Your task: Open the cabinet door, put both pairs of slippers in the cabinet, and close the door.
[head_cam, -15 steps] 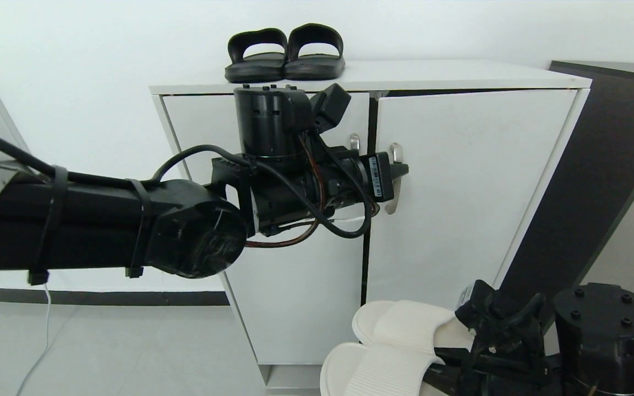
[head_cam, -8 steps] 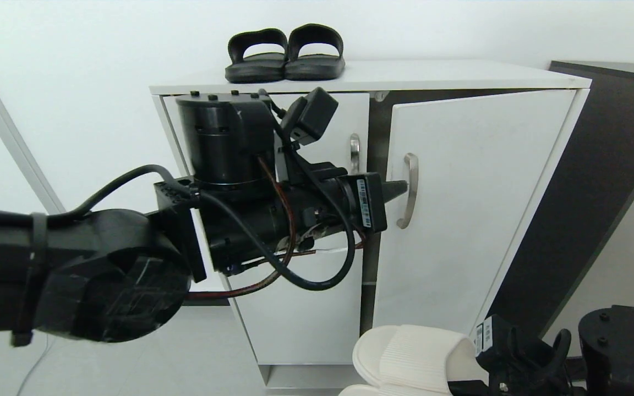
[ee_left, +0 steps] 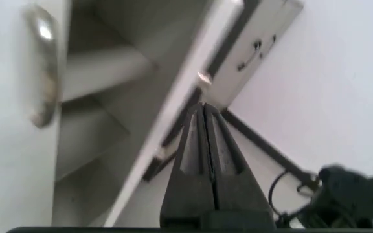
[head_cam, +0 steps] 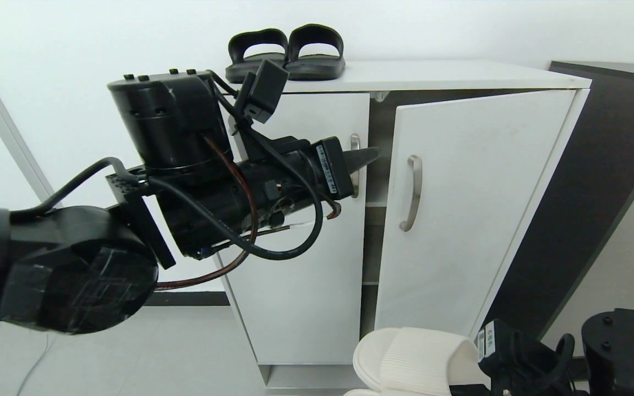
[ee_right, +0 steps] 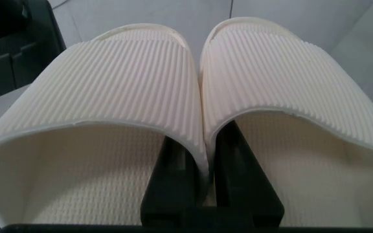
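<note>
The white cabinet (head_cam: 460, 74) has its right door (head_cam: 476, 209) ajar, with shelves showing in the dark gap. My left gripper (head_cam: 372, 154) is shut and empty, its tips in front of that gap beside the left door's handle (head_cam: 354, 140), clear of the right door's handle (head_cam: 413, 192). In the left wrist view the shut fingers (ee_left: 204, 149) point past the door's edge. Black slippers (head_cam: 287, 52) sit on the cabinet top. My right gripper (ee_right: 206, 168) is shut on the white slippers (ee_right: 193, 97), pinching their inner sides together, low before the cabinet (head_cam: 410, 357).
A dark panel (head_cam: 597, 181) stands right of the cabinet, close to the ajar door. The left arm (head_cam: 185, 181) spans the front of the left door. Grey floor and a thin cable (head_cam: 36, 363) lie to the left.
The right door has swung out from shut to ajar. My left gripper came off its handle and moved up and left to the gap. The right arm with the white slippers sank lower.
</note>
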Tool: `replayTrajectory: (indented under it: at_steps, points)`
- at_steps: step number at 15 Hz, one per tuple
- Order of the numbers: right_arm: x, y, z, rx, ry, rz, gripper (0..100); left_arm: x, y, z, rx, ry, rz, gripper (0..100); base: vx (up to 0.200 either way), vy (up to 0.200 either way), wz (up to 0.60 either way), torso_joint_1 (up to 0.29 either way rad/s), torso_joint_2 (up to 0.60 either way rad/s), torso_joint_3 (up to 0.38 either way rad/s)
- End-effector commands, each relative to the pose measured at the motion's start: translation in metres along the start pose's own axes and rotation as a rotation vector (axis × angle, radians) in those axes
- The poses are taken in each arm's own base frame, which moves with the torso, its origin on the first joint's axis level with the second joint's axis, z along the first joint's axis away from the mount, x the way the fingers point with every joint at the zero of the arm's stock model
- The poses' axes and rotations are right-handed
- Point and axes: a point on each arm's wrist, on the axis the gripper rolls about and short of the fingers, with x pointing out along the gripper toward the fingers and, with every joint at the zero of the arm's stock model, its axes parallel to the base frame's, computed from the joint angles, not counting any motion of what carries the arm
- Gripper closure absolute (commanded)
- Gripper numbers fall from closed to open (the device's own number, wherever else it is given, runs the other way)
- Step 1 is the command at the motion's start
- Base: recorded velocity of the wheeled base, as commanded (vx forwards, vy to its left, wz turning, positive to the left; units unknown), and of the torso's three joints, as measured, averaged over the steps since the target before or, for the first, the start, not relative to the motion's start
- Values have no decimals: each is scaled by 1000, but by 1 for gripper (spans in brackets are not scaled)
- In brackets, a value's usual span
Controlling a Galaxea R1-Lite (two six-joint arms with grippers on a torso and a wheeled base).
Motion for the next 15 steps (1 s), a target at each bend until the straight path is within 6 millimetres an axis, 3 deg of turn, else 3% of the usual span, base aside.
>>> replayTrajectory:
  at_steps: [1,4,10,15]
  points:
    - [0,1,-1,-2,2,5,100,19,18,-10,-5,10,16,100,0,0,0,0,0,0]
    - [0,2,-2,-1,9,8,100,47,32,-17,-24,-5,21,100,0,0,0,0,0,0]
    - [2,7,-6,-7,31,31,100,62,38,-20,-49,-15,20,100,0,0,0,0,0,0]
    - [3,12,-14,-9,64,56,100,64,45,-28,-51,-3,37,100,-200,0,0,3,2,5]
